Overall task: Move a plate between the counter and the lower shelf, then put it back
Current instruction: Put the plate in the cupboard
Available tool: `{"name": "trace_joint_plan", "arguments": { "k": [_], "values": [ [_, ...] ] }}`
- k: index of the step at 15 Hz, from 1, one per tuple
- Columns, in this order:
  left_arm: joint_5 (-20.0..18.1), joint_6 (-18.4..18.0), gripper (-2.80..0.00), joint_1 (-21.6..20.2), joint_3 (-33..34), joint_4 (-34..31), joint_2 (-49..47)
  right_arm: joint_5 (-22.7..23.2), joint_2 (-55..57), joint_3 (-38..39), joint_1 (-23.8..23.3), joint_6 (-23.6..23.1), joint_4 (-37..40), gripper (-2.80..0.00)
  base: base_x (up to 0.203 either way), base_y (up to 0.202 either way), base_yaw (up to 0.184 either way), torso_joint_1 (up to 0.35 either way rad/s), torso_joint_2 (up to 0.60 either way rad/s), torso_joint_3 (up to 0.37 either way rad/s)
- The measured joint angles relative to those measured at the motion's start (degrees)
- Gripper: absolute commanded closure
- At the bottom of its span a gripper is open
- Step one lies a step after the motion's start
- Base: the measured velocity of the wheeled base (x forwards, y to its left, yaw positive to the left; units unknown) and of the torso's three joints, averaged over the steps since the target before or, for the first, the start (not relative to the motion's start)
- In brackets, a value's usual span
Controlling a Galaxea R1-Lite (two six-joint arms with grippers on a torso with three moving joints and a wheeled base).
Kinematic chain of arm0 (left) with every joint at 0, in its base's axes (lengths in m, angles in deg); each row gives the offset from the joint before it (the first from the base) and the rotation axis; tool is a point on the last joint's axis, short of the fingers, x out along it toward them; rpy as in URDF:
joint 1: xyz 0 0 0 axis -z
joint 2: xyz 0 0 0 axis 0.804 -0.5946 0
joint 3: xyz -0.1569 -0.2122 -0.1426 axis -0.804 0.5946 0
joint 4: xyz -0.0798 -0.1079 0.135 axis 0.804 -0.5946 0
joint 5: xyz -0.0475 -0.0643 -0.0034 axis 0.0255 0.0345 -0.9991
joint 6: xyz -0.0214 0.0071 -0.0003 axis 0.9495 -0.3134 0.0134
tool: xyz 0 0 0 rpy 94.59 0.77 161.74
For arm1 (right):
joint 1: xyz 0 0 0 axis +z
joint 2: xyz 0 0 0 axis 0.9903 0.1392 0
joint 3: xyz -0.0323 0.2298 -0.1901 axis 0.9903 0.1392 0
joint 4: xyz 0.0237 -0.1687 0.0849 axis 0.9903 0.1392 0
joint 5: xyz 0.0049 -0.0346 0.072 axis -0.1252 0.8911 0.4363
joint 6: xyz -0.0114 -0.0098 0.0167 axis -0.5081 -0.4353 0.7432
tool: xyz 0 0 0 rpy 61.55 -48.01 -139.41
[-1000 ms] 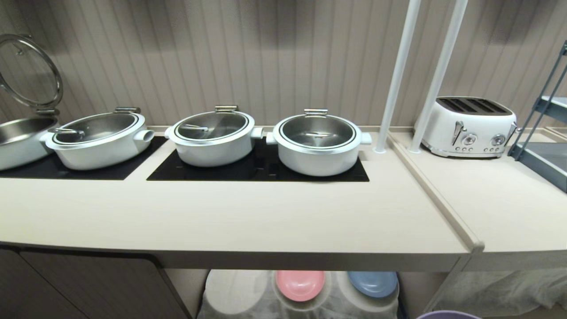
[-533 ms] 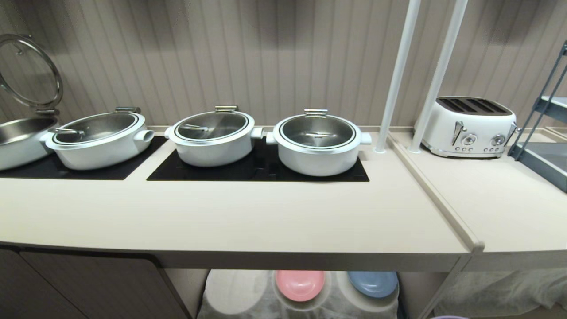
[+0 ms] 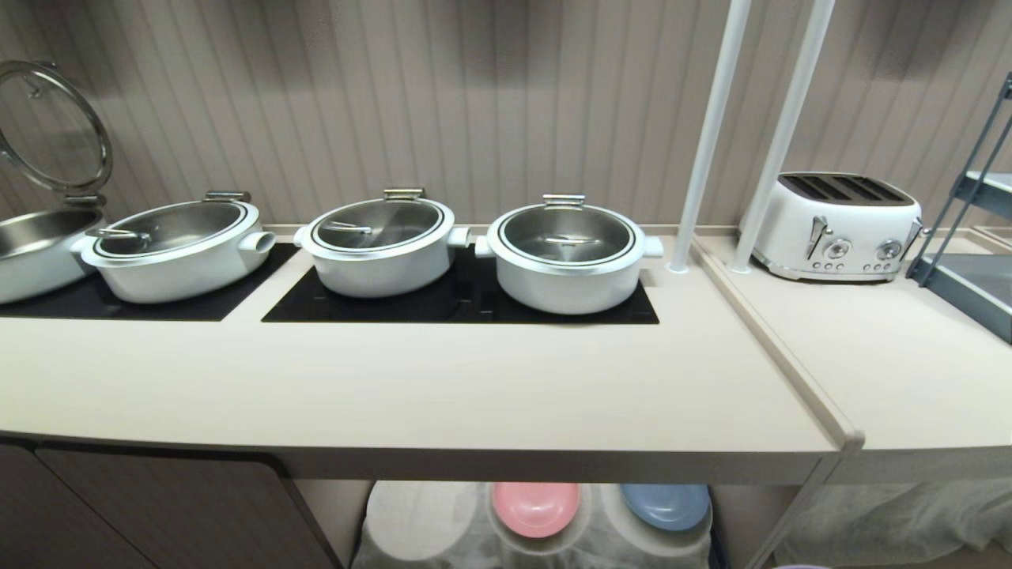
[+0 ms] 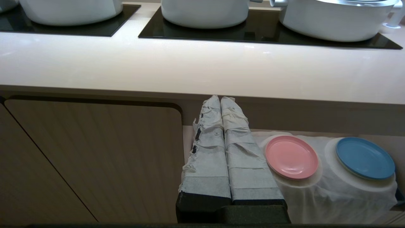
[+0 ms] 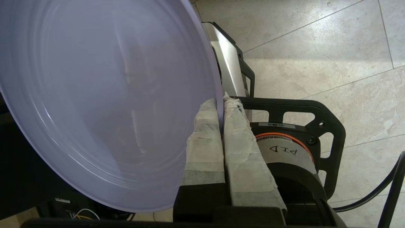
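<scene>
Plate [image 5: 104, 104] is hanging edge-on in the right pincer [image 5: 221, 107], its rim pinched between taped fingers [image 5: 205, 142] and its disc spreading away to one side, while the left pincer [image 4: 221, 104], pressed together, is idling below the worktop [image 4: 202, 69].

A kitchen — pots [image 3: 566, 253] on hobs [image 3: 466, 300], a toaster [image 3: 838, 225] alongside.

- plate [image 5: 95, 104]: smooth lilac plastic with a soft sheen
- right gripper [image 5: 220, 107] fingers [image 5: 205, 142]: wrapped in wrinkled, frayed white tape
- counter [image 3: 443, 379]: matt beige
- hob panels [image 3: 458, 304]: glossy black
- lower shelf [image 4: 332, 190]: draped in creased white cloth
- floor [image 5: 316, 63]: polished stone tile
</scene>
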Motion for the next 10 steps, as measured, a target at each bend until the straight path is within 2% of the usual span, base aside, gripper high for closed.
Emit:
{"name": "trace_joint_plan", "arguments": {
  "k": [10],
  "values": [
    [0.02,0.10,0.00,-0.02,0.00,0.00,0.00,0.81,0.07,-0.06,0.00,0.00,0.02,0.00,0.000,0.000,0.000,0.000,0.00,0.000]
  ]
}}
